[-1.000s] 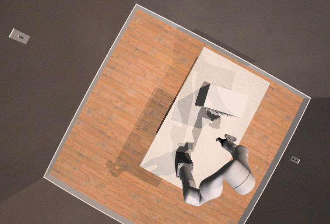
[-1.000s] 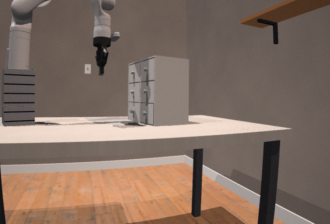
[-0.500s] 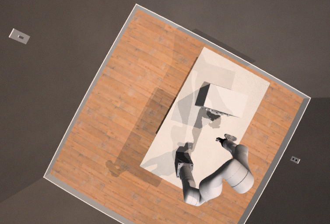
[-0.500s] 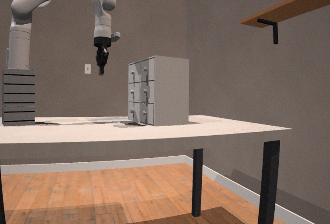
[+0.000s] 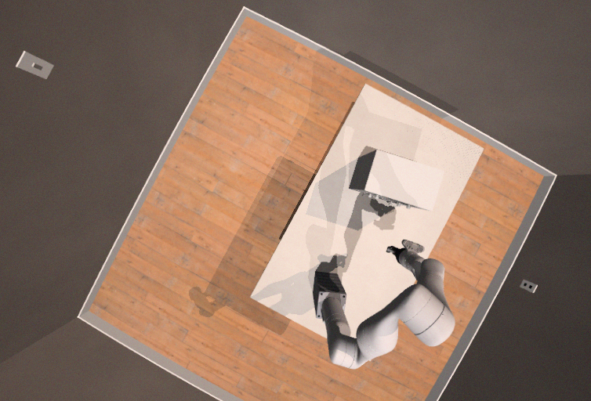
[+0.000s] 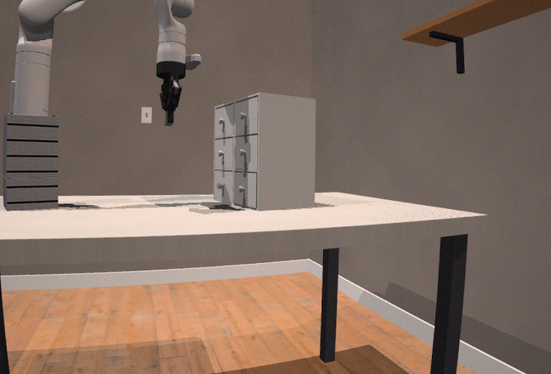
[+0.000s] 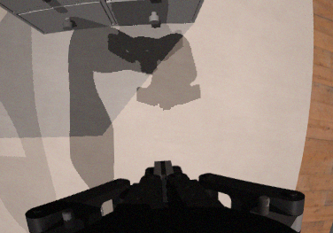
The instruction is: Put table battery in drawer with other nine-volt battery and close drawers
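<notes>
My gripper (image 6: 168, 117) hangs high above the table (image 6: 365, 216) with its fingers closed on nothing. All six drawers of the chest (image 6: 284, 151) look pushed in, and I cannot find the battery in any view, so I judge the job done. There is open room between me and the chest front, the table edge well off.

Open air fronts the chest (image 6: 284, 147) — table (image 6: 133, 220) below.

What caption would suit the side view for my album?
White robot arm's shut black hand hangs empty before a grey six-drawer chest, drawers closed.
</notes>
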### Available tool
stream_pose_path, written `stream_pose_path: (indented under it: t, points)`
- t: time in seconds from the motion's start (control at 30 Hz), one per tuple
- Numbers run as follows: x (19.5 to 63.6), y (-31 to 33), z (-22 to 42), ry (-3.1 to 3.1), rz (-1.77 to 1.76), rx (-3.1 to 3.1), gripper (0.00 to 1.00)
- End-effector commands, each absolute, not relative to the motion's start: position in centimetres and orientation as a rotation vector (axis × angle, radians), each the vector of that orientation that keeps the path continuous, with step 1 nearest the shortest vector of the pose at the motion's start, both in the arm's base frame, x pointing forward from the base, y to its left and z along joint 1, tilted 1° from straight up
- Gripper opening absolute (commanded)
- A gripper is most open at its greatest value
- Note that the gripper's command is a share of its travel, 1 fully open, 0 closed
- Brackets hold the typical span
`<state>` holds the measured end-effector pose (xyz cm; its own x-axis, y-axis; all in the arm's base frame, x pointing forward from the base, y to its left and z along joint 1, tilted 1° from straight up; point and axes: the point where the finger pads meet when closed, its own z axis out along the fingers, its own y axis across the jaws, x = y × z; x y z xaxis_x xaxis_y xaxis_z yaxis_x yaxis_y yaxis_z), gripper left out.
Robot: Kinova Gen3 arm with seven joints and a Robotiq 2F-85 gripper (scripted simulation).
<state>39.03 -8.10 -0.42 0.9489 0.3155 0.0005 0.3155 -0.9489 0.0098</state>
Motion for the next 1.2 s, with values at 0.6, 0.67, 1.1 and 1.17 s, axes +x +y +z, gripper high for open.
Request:
stream_pose_path:
  t: [0.6,0.67,1.1,1.17]
  points:
    - [39.08,-8.10,-0.37,0.500,0.006,3.092,1.00]
    - [39.08,-8.10,-0.37,0.500,0.006,3.092,1.00]
    - [39.08,-8.10,-0.37,0.500,0.006,3.092,1.00]
    - [39.08,-8.10,-0.37,0.500,0.006,3.092,1.00]
